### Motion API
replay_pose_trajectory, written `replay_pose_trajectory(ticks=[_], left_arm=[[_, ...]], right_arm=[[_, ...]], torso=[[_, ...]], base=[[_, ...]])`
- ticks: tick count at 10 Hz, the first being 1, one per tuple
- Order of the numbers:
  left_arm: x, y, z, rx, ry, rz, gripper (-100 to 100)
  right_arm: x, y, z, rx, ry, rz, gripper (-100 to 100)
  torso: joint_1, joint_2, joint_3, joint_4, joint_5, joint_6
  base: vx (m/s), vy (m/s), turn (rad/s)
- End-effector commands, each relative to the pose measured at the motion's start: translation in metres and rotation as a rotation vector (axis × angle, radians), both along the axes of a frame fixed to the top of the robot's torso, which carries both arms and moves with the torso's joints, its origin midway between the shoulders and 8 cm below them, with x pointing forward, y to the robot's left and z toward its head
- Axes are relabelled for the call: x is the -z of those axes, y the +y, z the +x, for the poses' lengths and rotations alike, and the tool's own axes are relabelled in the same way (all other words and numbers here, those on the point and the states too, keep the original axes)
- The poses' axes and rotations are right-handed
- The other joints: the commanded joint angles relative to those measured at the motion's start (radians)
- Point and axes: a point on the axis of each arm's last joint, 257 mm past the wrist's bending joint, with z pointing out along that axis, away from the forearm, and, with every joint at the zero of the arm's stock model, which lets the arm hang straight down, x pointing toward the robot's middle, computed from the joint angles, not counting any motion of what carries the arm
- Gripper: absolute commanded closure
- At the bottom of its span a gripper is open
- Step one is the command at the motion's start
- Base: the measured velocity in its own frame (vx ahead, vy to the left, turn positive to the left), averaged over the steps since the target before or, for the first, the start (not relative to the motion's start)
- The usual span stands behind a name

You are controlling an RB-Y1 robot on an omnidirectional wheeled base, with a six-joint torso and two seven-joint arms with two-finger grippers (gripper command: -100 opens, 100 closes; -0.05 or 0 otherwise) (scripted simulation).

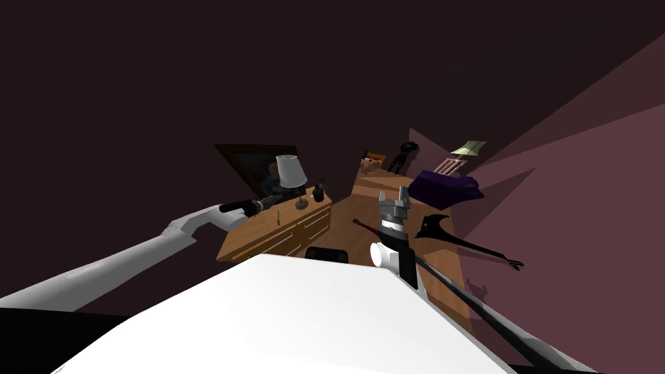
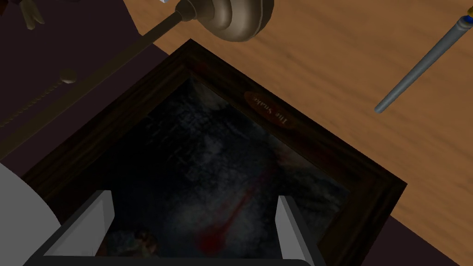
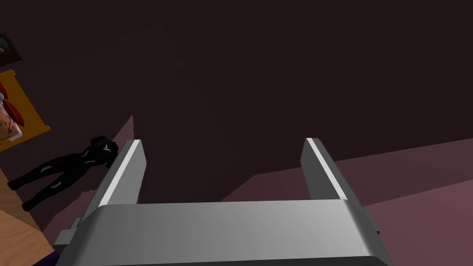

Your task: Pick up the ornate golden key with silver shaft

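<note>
Grey right claw (image 3: 224,142) was up at my 12 o'clock, fingers apart, empty. My left claw (image 2: 192,198) sat out at 10 o'clock, fingers wide, empty, facing a dark framed picture (image 2: 221,152). Beyond it the key (image 1: 279,217) lay on the wooden dresser top (image 1: 260,230), at 8 o'clock from the lamp base (image 1: 301,204) in head view.

dim, murky renders; walls splay at the edges; flat shading, faint shadows.
</note>
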Motion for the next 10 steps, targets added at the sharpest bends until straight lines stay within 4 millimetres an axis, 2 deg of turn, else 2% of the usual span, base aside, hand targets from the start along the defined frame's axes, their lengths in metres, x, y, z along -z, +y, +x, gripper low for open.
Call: replay_pose_trajectory(ticks=[1,2,4,5,6,7,8,9,10], left_arm=[[0.017,0.017,-0.01,-0.02,0.082,0.026,-100],[0.017,0.017,-0.011,-0.022,0.083,0.018,-100],[0.041,0.044,-0.032,-0.052,0.211,0.063,-100],[0.043,0.044,-0.034,-0.058,0.223,0.05,-100],[0.055,0.057,-0.047,-0.075,0.289,0.067,-100],[0.056,0.055,-0.048,-0.078,0.291,0.052,-100],[0.067,0.067,-0.062,-0.095,0.355,0.066,-100],[0.067,0.066,-0.062,-0.096,0.357,0.057,-100],[0.078,0.077,-0.077,-0.112,0.418,0.07,-100]], right_arm=[[0.0,0.0,0.0,0.0,0.0,0.0,0],[0.0,0.0,0.0,0.0,0.0,0.0,0],[0.0,0.0,0.0,0.0,0.0,0.0,0],[0.0,0.0,0.0,0.0,0.0,0.0,0],[0.0,0.0,0.0,0.0,0.0,0.0,0],[0.0,0.0,0.0,0.0,0.0,0.0,0],[0.0,0.0,0.0,0.0,0.0,0.0,0],[0.0,0.0,0.0,0.0,0.0,0.0,0],[0.0,0.0,0.0,0.0,0.0,0.0,0]], torso=[[0.0,0.0,0.0,0.0,0.0,0.0],[0.0,0.0,0.0,0.0,0.0,0.001],[0.0,0.0,0.0,0.0,0.0,0.001],[0.0,0.0,0.0,0.0,0.0,0.001],[0.001,0.0,0.0,0.0,0.0,0.0],[0.001,0.001,0.0,0.0,0.0,0.0],[0.001,0.001,0.0,0.0,0.0,0.0],[0.001,0.001,0.0,0.0,0.0,0.001],[0.001,0.001,0.0,0.0,0.0,0.0]], base=[[0.007,0.0,-0.205],[0.005,0.006,-0.096],[0.006,0.006,-0.246],[0.002,0.016,-0.113],[0.001,0.015,-0.158],[-0.002,0.014,-0.092],[-0.002,0.009,-0.207],[-0.003,0.014,-0.105],[-0.008,0.018,-0.179]])
